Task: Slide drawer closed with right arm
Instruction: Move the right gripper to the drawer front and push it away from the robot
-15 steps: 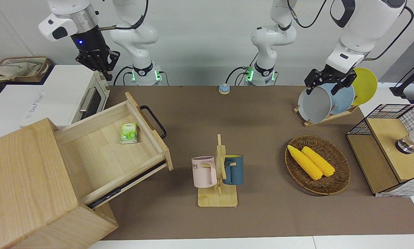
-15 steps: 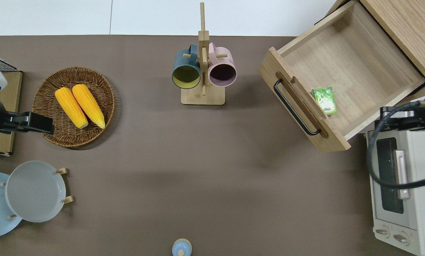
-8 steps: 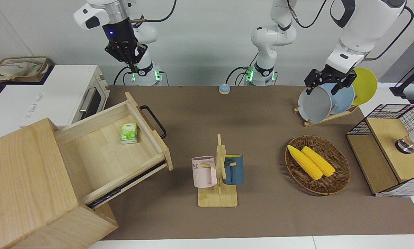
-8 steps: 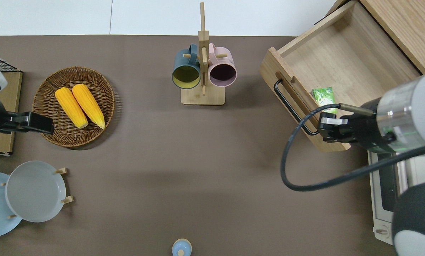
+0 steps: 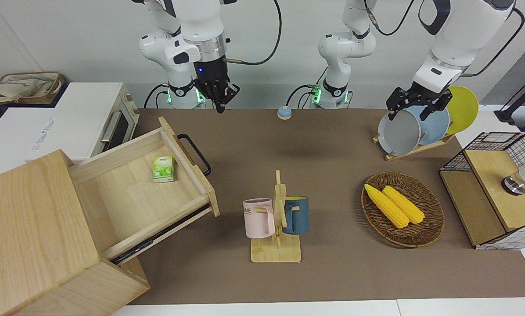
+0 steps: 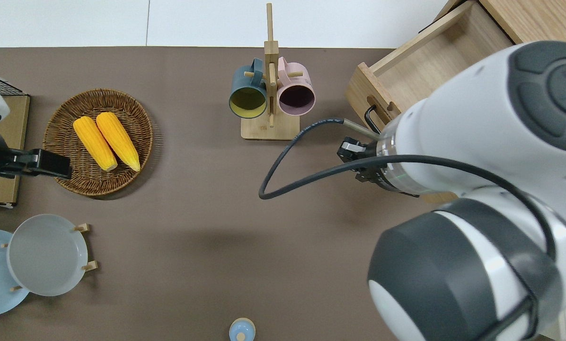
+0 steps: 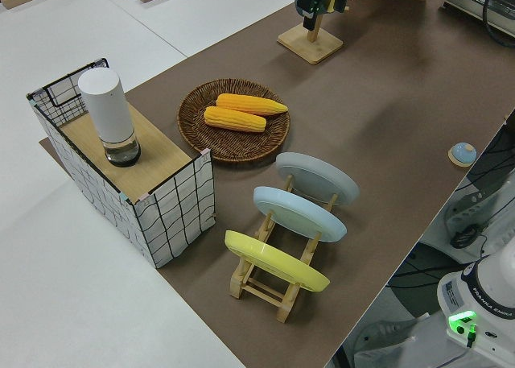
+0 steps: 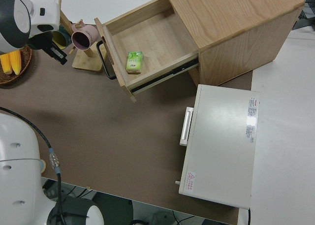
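Right gripper (image 5: 220, 105) points down over bare mat beside the open drawer (image 5: 157, 184), fingers closed, empty

Front, overhead, two sides; shared mug rack (image 5: 276, 219).

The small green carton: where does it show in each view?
Front: green carton in the open drawer, close to its front panel.
Overhead: not visible; the right arm covers that spot.
Left side: not in it.
Right side: in the drawer.
Shared landmark: the black loop handle.
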You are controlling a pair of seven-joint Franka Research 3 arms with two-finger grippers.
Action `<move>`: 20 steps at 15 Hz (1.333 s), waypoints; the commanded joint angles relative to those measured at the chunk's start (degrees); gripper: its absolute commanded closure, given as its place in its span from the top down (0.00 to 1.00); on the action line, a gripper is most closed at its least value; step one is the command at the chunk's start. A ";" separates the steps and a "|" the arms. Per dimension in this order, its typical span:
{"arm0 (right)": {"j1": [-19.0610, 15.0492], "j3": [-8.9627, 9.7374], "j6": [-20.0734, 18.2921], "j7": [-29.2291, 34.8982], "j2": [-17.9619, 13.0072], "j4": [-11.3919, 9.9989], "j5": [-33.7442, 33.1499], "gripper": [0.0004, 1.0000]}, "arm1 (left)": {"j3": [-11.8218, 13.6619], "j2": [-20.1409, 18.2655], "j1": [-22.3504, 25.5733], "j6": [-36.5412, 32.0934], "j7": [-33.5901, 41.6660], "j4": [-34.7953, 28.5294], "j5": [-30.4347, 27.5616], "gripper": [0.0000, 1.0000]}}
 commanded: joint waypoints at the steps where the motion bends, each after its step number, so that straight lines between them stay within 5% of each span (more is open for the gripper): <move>1: 1.24 -0.26 2.07 8.98 2.94 -0.08 -1.77 0.00 | 0.02 -0.25 -0.39 -1.03 -0.60 0.49 1.02 0.99; 6: 0.80 -0.35 2.16 15.06 6.64 -0.43 -1.68 0.00 | 0.02 -0.25 -0.39 -1.03 -0.60 0.58 1.02 0.99; 11: -0.08 -0.35 5.24 18.48 7.43 -3.77 -1.50 0.00 | 0.02 -0.25 -0.39 -1.03 -0.60 0.49 1.02 0.99; 20: -2.28 -1.14 7.52 18.40 11.12 -3.77 -1.76 0.00 | 0.02 -0.25 -0.39 -1.03 -0.60 0.49 1.02 0.99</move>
